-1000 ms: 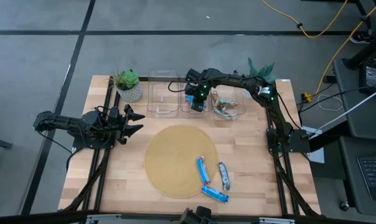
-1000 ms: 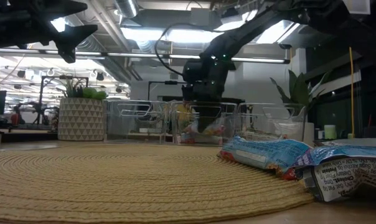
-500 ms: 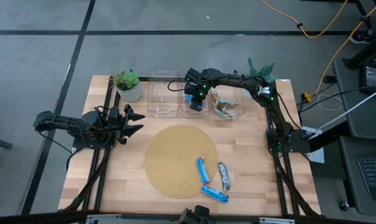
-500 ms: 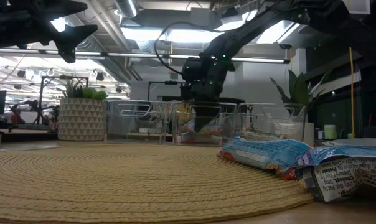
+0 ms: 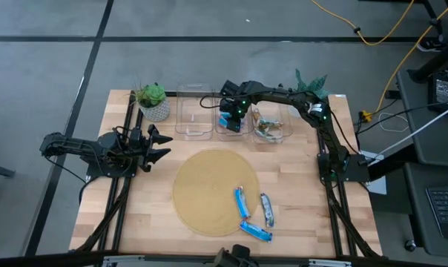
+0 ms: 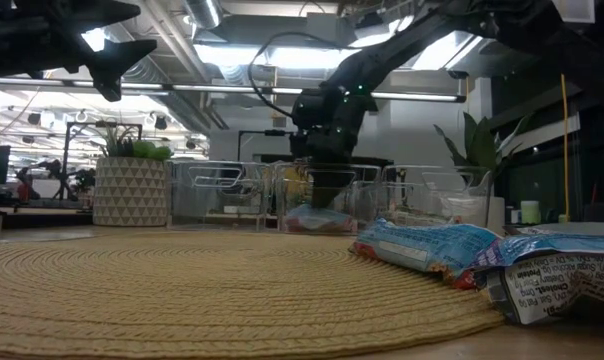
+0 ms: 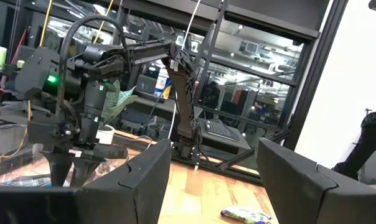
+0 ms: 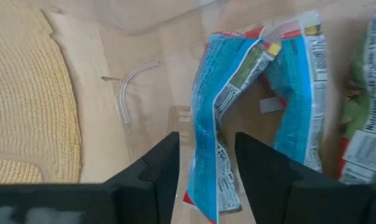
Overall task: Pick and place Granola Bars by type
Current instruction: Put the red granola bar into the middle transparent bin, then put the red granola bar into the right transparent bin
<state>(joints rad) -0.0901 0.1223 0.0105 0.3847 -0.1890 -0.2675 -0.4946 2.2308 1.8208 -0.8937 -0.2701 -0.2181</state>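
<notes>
My right gripper (image 5: 234,119) is open, pointing down into the middle clear bin (image 5: 232,132) at the table's far side. Blue granola bars (image 8: 263,68) lie on the bin's floor below it. One blue bar (image 8: 208,149) shows between the two fingers in the wrist view, and the low view shows the bars (image 6: 317,218) lying flat under the fingers. The right-hand bin (image 5: 271,127) holds silvery green-brown bars. Two blue bars (image 5: 242,202) (image 5: 256,231) and one silvery bar (image 5: 267,210) lie at the woven mat's right edge. My left gripper (image 5: 162,145) waits open and empty at the table's left.
A third clear bin (image 5: 193,117) stands left of the middle one, and a potted plant (image 5: 153,101) is at the far left. Another plant (image 5: 311,83) is at the far right. The round woven mat (image 5: 209,189) takes up the table's middle.
The blue bar that showed between my right gripper's fingers in the middle bin now lies on the bin's floor with the others. My right gripper has stayed over the middle bin.
</notes>
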